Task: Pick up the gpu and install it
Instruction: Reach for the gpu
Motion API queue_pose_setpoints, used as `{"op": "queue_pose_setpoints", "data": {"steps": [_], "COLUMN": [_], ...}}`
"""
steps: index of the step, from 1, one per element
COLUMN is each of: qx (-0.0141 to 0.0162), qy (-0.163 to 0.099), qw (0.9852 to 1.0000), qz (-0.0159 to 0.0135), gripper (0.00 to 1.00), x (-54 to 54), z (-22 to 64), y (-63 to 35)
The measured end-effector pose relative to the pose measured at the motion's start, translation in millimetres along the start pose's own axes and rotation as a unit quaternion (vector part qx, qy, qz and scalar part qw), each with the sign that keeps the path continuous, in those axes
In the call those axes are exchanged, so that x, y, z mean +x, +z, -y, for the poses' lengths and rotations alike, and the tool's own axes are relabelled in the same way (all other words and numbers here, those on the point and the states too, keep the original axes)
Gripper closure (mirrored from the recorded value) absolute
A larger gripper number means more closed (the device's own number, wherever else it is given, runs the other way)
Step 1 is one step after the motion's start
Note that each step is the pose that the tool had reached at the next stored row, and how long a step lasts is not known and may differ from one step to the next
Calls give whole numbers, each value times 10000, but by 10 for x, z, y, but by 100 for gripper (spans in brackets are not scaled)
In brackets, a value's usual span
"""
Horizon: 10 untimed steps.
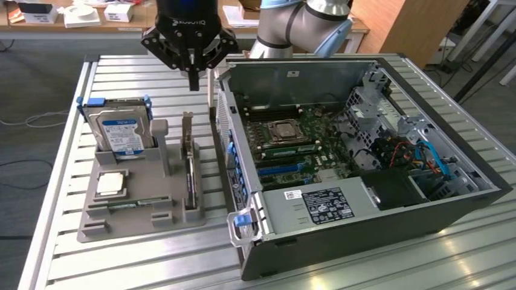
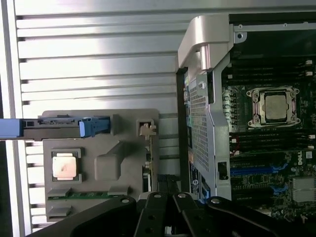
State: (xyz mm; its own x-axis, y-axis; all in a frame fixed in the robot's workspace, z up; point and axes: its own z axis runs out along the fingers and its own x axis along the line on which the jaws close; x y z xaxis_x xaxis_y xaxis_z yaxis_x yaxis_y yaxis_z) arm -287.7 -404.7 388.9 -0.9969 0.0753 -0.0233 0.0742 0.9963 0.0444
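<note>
The black two-fingered gripper (image 1: pixel 193 81) hangs clenched and empty: the pick-up step is not yet begun. The thin, flat, dark gpu (image 1: pixel 190 166) stands on edge in the grey plastic holder (image 1: pixel 129 220), below the gripper and well apart. Grasping that slim edge calls for parted fingers squared across it.

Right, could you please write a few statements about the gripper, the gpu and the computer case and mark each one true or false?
1. The gripper is shut and holds nothing. True.
2. The gpu is seated in the motherboard. False: it stands on edge in the grey holder, outside the computer case.
3. The hard drive stands upright in the grey holder. True.
4. The computer case has its side panel on. False: its side is open and the motherboard is in plain sight.
</note>
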Motion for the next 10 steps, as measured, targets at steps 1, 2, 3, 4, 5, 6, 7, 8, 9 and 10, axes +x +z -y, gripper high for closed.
{"op": "queue_pose_setpoints", "data": {"steps": [1,2,3,4,5,6,7,8,9,10], "qx": [0,1,2,3,4,5,5,6,7,8], "qy": [0,0,0,0,0,-1,0,-1,0,0], "qw": [10000,10000,10000,10000,10000,10000,10000,10000,10000,10000], "qz": [0,0,0,1,0,0,1,1,1,1], "gripper": [89,89,89,89,89,89,89,89,89,89], "x": [-1,-2,-2,-2,-3,-3,-3,-4,-4,-4], "z": [22,46,70,94,118,142,165,187,209,230], "y": [0,-1,-3,-3,-5,-6,-7,-8,-9,-10]}}
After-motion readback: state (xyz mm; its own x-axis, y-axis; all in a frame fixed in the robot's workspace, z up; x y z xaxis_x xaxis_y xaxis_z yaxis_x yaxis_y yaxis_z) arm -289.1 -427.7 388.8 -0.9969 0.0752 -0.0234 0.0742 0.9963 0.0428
